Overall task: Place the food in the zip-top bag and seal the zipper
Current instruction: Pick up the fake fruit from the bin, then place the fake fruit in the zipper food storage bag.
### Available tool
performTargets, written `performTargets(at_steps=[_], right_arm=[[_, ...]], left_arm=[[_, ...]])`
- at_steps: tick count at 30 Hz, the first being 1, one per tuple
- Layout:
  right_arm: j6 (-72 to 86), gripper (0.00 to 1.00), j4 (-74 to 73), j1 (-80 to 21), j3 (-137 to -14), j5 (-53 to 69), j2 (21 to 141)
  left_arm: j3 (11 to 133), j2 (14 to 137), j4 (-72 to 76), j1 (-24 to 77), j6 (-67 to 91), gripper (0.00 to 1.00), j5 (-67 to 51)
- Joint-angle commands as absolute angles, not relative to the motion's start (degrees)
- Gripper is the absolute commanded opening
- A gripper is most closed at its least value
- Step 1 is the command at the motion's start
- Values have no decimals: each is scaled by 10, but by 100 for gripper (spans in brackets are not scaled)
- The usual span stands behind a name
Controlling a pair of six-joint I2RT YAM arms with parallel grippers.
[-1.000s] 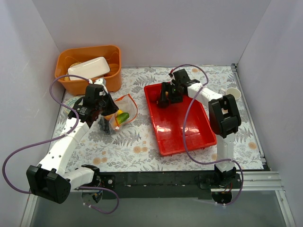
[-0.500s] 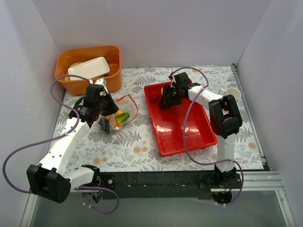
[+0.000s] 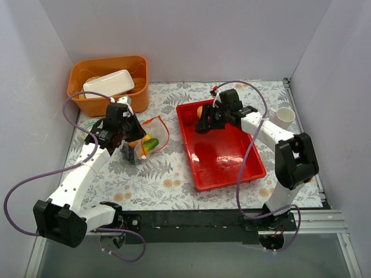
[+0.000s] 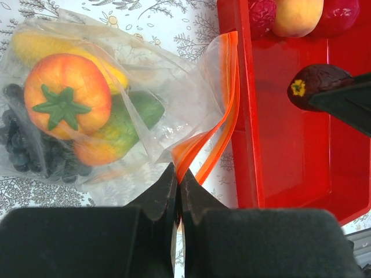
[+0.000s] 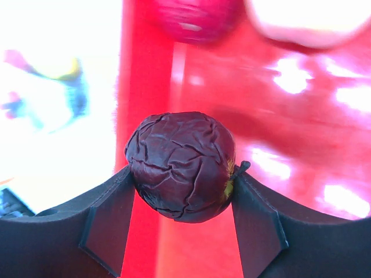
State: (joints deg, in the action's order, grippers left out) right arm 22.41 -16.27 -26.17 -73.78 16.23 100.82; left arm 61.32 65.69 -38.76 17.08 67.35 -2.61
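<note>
Two pincers show from the top camera. The left pincer [image 3: 131,149] has its tips at the near corner of the zip-top bag [image 3: 155,132], which rests on the patterned table [image 3: 174,174] with its mouth held up and spreads away from the tips toward the red tray [image 3: 232,184]. The right pincer [image 3: 201,124] hangs over the tray's far left part, with a peach-orange ball [image 3: 200,110] just beyond it; its grip cannot be told from this height. An orange bin [image 3: 77,87] stands beyond the left pincer, and a white cup [image 3: 285,116] sits well off to the right pincer's outer side.

From the left wrist, the jaws are pressed together, pinching the bag's mouth edge where the zipper [image 4: 227,98] ends. The strip runs straight ahead from the tips, its two halves parted. Ahead and to the left, inside the clear plastic, lie an orange fruit with a green star top [image 4: 68,95], a green-orange mango [image 4: 124,130], a yellow oblong piece [image 4: 35,46] and a dark grape bunch [image 4: 20,156]. To the right of the tips, over the tray, a dark red ball [image 4: 317,87] touches the other pincer's black finger. Farther ahead, the peach-orange ball sits between two red balls [image 4: 261,14].

From the right wrist, the jaws are clamped on the wrinkled dark red ball, one finger on each side. Beyond it, blurred, are one of the red balls and the peach-orange ball on the tray floor.
</note>
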Motion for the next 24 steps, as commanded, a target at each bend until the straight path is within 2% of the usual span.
performTargets(at_steps=[1, 10, 14, 18, 24], right_arm=[[245, 46, -142, -303, -744, 172, 950], [284, 47, -115, -399, -801, 170, 940], [287, 47, -110, -438, -852, 169, 987], [275, 49, -176, -461, -944, 160, 1058], [270, 46, -234, -485, -1004, 129, 1125]], left_arm=[[610, 659, -377, 170, 672, 0, -45], [612, 671, -368, 170, 678, 0, -67], [620, 683, -370, 170, 681, 0, -64], [625, 686, -375, 170, 686, 0, -61], [625, 671, -370, 170, 688, 0, -58]])
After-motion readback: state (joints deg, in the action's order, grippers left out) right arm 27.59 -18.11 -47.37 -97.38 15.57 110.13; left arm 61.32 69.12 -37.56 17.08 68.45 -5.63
